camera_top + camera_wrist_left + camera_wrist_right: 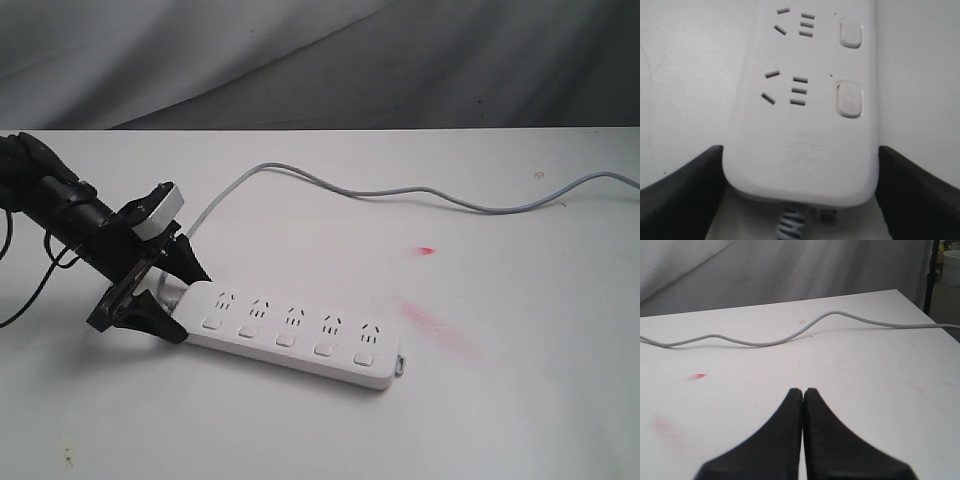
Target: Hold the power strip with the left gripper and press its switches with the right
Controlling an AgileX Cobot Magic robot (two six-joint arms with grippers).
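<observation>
The white power strip (pixel 290 335) lies flat on the table, its row of square switches (pixel 285 340) along the near side. My left gripper (pixel 190 308) straddles the strip's cord end, one black finger against each long side. In the left wrist view the power strip (pixel 800 130) fills the gap between both fingers (pixel 685 190), which touch its edges; two switches (pixel 849 99) show there. My right gripper (pixel 803 390) is shut and empty, hovering over bare table away from the strip. It is outside the exterior view.
The thin grey cord (pixel 400 190) snakes from the strip's left end across the back of the table to the right edge; it also crosses the right wrist view as the cord (pixel 765 343). Red smudges (pixel 427 250) mark the tabletop right of the strip.
</observation>
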